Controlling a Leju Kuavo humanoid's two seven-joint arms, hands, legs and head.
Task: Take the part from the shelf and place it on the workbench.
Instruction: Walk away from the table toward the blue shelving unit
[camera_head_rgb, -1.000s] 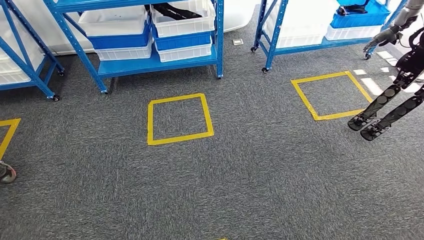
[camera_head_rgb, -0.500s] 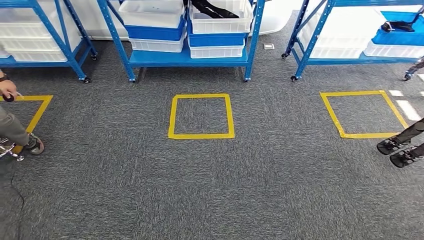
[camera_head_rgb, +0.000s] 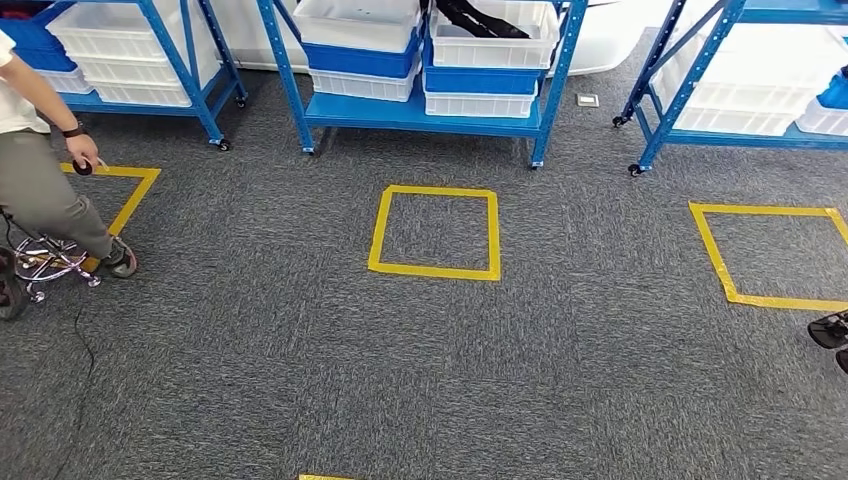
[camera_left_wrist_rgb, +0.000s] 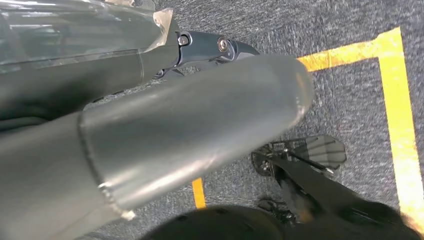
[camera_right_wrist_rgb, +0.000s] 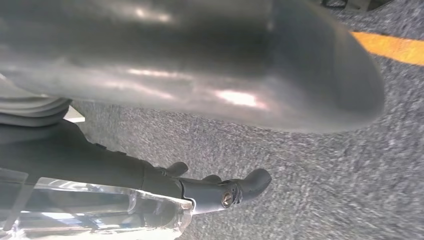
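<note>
Ahead, across the grey carpet (camera_head_rgb: 300, 380), a blue shelf (camera_head_rgb: 420, 110) on castors carries white and blue bins (camera_head_rgb: 360, 50), and a dark part (camera_head_rgb: 480, 15) lies in the upper right bin, well away from either hand. A yellow taped square (camera_head_rgb: 437, 232) marks the floor before it. To the left, a person (camera_head_rgb: 40, 190) sits on a wheeled stool. The left hand (camera_left_wrist_rgb: 200, 47) and right hand (camera_right_wrist_rgb: 220, 190) hang above the carpet, holding nothing, dark fingers slightly curled; how far apart they are, I cannot tell.
</note>
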